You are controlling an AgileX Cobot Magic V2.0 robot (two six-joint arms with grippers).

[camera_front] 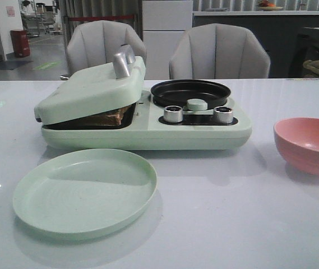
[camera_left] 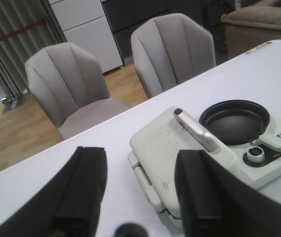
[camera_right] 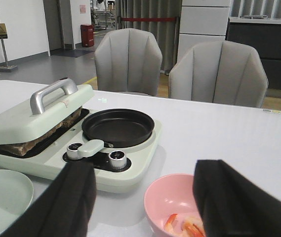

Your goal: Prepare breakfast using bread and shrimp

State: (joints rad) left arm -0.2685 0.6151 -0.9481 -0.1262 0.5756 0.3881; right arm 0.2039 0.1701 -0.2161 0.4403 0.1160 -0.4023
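On the table sits a pale green breakfast cooker [camera_front: 148, 131] with its lid [camera_front: 86, 92] propped ajar on the bread [camera_front: 111, 116] inside, so the lid rests tilted rather than flat. On the cooker's right half lies a round black pan [camera_front: 190, 91], bare. The shrimp [camera_right: 187, 226] lie in the pink bowl [camera_front: 308, 144], near the cooker's right end, and a green plate [camera_front: 83, 190] waits in front. The left gripper [camera_left: 140, 197] hangs part open and the right gripper [camera_right: 142, 202] spread wide, both holding nothing. The small, curled shrimp could slip from the right fingers or nudge the light bowl away. Lifting the lid by its handle [camera_front: 123, 60] carelessly might drag the whole cooker.
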